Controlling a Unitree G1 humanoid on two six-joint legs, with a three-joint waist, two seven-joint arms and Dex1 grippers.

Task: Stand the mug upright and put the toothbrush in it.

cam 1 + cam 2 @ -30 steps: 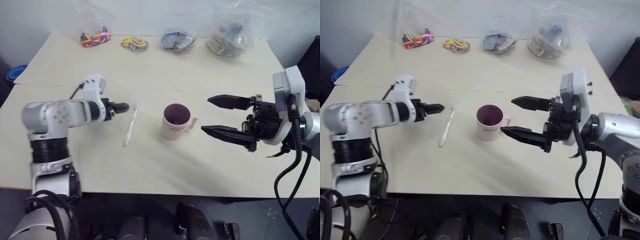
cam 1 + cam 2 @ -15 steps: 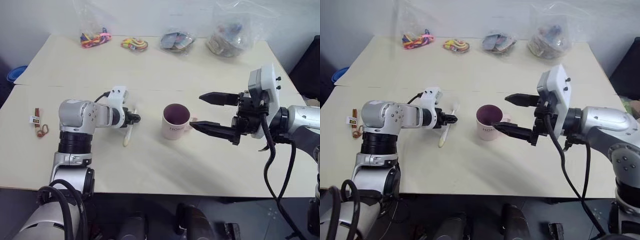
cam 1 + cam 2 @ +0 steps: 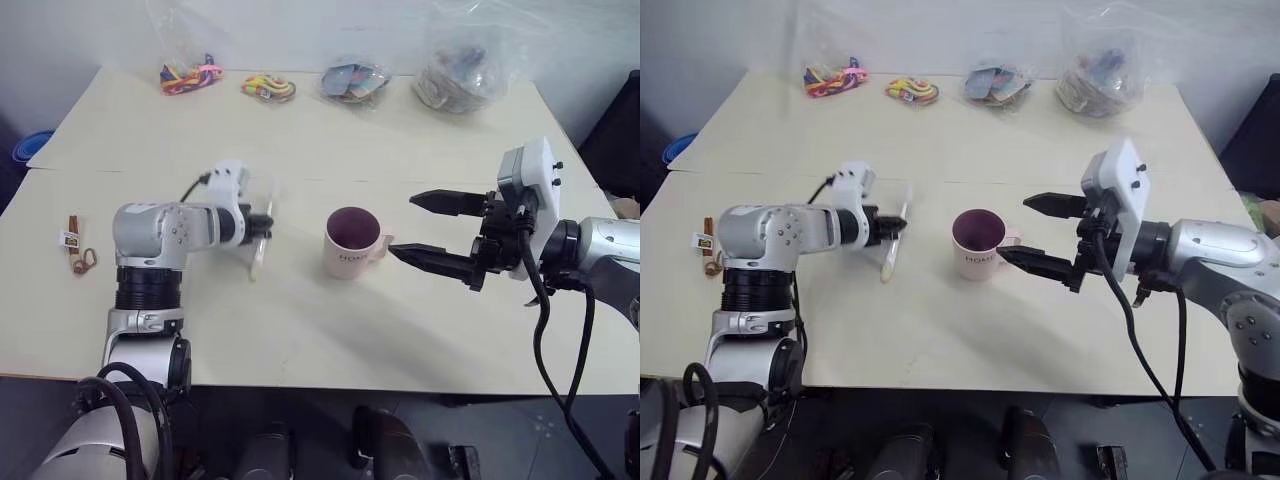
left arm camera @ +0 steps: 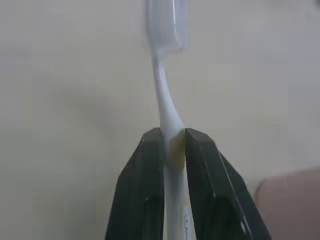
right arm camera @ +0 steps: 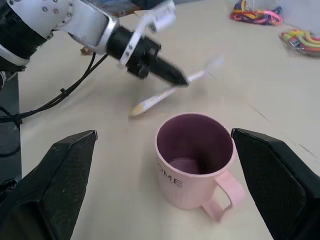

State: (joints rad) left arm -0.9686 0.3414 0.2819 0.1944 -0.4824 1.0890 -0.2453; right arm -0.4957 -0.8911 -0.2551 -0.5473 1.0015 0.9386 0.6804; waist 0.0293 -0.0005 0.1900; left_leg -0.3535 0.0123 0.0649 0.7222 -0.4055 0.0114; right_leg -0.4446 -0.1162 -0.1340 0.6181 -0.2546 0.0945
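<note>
We see a pink mug (image 3: 352,245) with a dark purple inside, and a white toothbrush (image 3: 260,240) with a yellow end.

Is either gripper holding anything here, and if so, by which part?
The left gripper is shut on the toothbrush, gripping mid-handle below the neck. The right gripper is open, holding nothing, beside the upright mug.

Left tool (image 4: 174,145) clamped tight; right tool (image 3: 428,228) wide apart.
</note>
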